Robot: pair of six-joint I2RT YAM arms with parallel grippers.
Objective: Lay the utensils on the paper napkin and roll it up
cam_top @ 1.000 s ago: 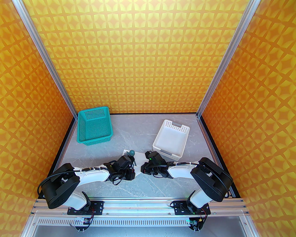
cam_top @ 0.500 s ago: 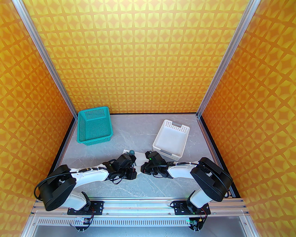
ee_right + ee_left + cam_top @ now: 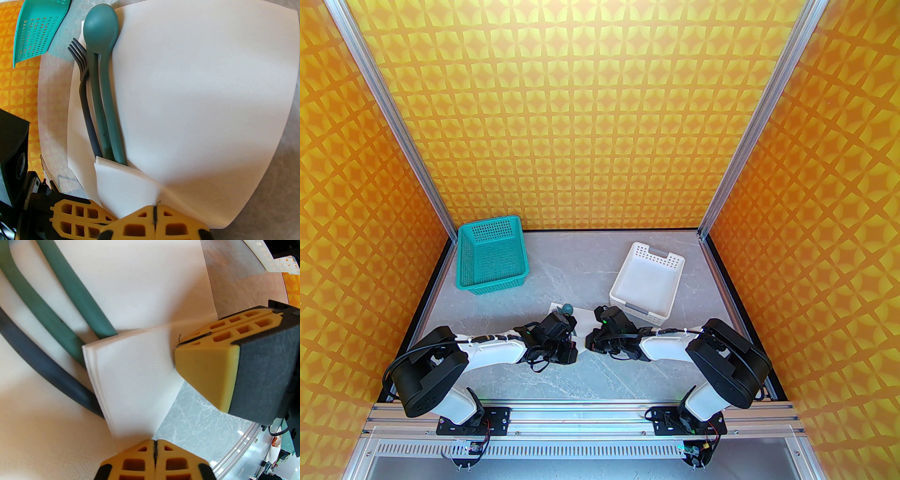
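Ends of utensils (image 3: 109,105) hidden under paper napkin (image 3: 199,93) flap, left gripper (image 3: 154,442) and right gripper (image 3: 154,207) clenched on it.

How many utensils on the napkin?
3, side by side on the paper napkin: dark fork outermost, then a teal handle with its head hidden under the spoon, then the spoon.

The teal basket (image 3: 494,281) and white tray (image 3: 661,257) flank a bare table (image 3: 572,267) strip open for passage.

Left arm's elbow (image 3: 431,370) swung back right, left pincer (image 3: 154,446) shifted slightly rightward, covering more paper napkin (image 3: 136,380).
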